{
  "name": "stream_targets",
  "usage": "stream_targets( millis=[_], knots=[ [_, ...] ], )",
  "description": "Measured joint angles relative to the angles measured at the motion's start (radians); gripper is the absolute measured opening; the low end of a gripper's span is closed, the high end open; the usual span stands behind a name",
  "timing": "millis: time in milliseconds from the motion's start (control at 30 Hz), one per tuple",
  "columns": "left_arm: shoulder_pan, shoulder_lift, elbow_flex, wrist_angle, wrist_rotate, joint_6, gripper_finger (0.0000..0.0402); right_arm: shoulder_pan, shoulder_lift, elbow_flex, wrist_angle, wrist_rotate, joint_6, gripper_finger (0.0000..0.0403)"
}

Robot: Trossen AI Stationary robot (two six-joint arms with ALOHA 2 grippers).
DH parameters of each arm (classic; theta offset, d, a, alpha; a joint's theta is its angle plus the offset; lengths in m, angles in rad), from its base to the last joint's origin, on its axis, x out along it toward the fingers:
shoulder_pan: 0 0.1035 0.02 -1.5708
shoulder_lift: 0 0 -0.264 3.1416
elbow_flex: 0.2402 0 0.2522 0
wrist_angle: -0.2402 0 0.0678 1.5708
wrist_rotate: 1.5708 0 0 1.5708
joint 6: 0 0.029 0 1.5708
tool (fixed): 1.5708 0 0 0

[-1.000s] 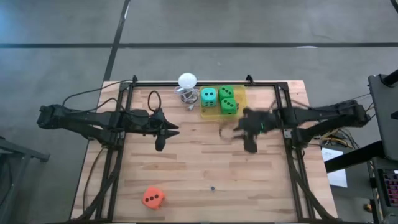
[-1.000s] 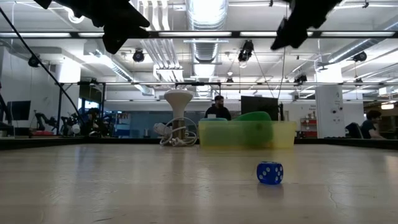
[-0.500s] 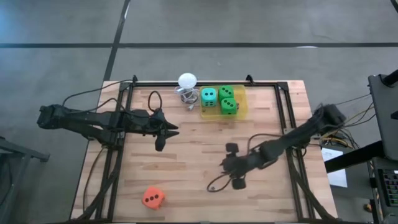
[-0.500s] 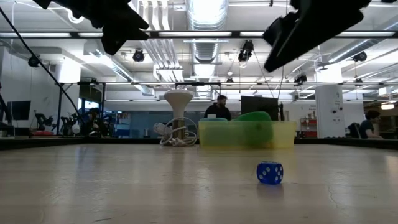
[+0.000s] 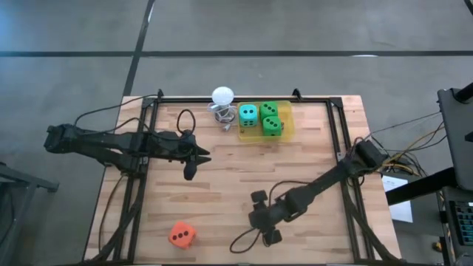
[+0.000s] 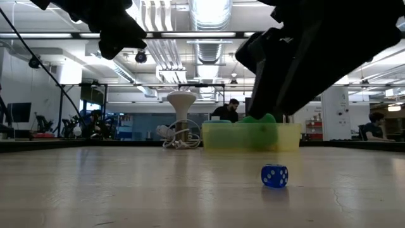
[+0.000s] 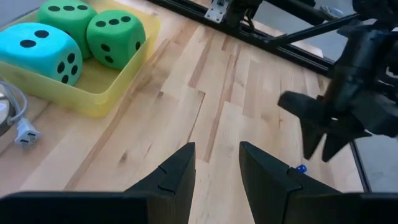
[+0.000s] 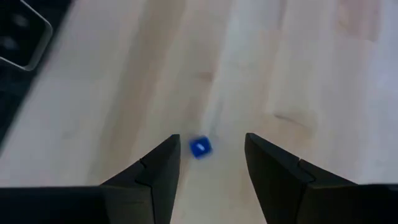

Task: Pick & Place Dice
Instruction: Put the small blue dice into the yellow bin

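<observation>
The right gripper (image 5: 262, 219) hangs open and empty over the near middle of the wooden table (image 5: 222, 192); a tiny blue die (image 8: 199, 147) lies on the boards just ahead of its fingers. The orange-red die (image 5: 182, 234) sits well apart at its nine o'clock. The teal die (image 5: 248, 114) and two green dice (image 5: 269, 117) rest in a yellow tray (image 5: 287, 118) at twelve o'clock. The left gripper (image 5: 198, 157) waits at ten o'clock, jaws parted, holding nothing. Behind is a workshop.

We see a pale wooden tabletop (image 5: 222, 185). A yellow tray (image 5: 287, 118) and white round-topped thing on a solid stem (image 5: 222, 100) sit at its far edge, an orange-red die (image 5: 182, 235) near its near-left corner, a tiny blue die (image 6: 274, 175) mid-table.
</observation>
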Motion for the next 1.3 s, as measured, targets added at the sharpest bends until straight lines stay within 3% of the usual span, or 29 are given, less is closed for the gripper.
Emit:
stream_targets(
  millis=[400,1300],
  knots=[
    [0.0,0.0,0.0,-0.012,0.0,-0.001,0.0129,0.003,0.094,0.052,0.01,-0.057,-0.004,0.0169],
    [0.0,0.0,0.0,-0.013,0.0,-0.004,0.0129,-0.004,0.111,-0.051,0.144,-0.044,-0.058,0.0157]
  ],
)
